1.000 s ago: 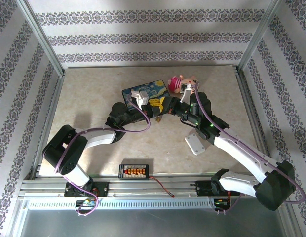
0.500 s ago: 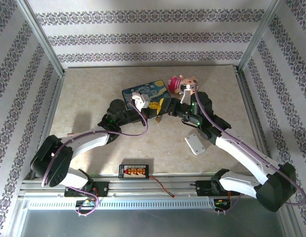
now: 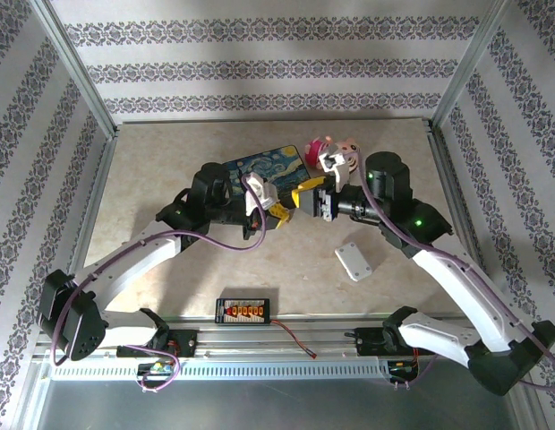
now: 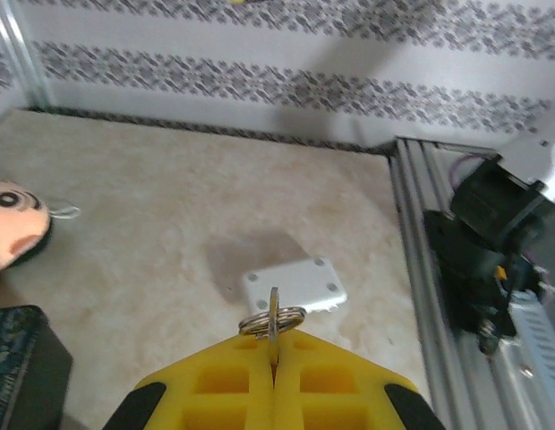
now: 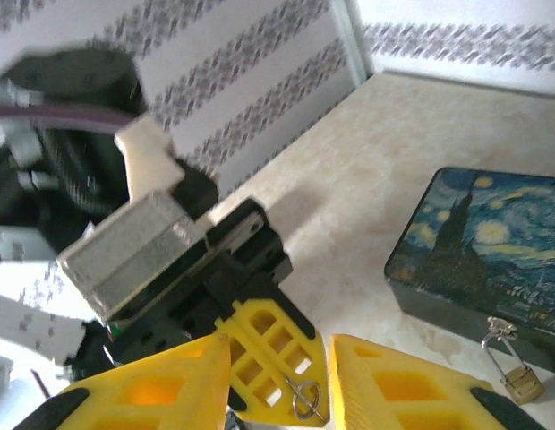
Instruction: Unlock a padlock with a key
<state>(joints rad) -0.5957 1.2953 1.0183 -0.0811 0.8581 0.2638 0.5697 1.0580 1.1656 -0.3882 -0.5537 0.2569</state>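
Note:
My left gripper (image 4: 274,339) is shut on the thin silvery key (image 4: 274,309), which stands on edge between the yellow fingertips with its split ring (image 4: 270,321) across them. My right gripper (image 5: 282,349) is open, its yellow fingers on either side of the left gripper's fingers (image 5: 270,358), where the ring (image 5: 304,396) shows again. The small brass padlock (image 5: 521,383) lies on the table, shackle up, beside the painted box. From above, the left gripper (image 3: 278,213) and right gripper (image 3: 306,194) meet tip to tip mid-table.
A box printed with a starry-night painting (image 3: 264,166) lies behind the grippers, and a pink plush doll (image 3: 329,150) is to its right. A white plastic block (image 3: 354,262) lies front right. A black connector board (image 3: 245,311) with a red-black wire (image 3: 295,339) sits near the front rail.
The right arm has risen and both elbows swung outward. The right wrist has turned, and the right gripper stands higher above the table.

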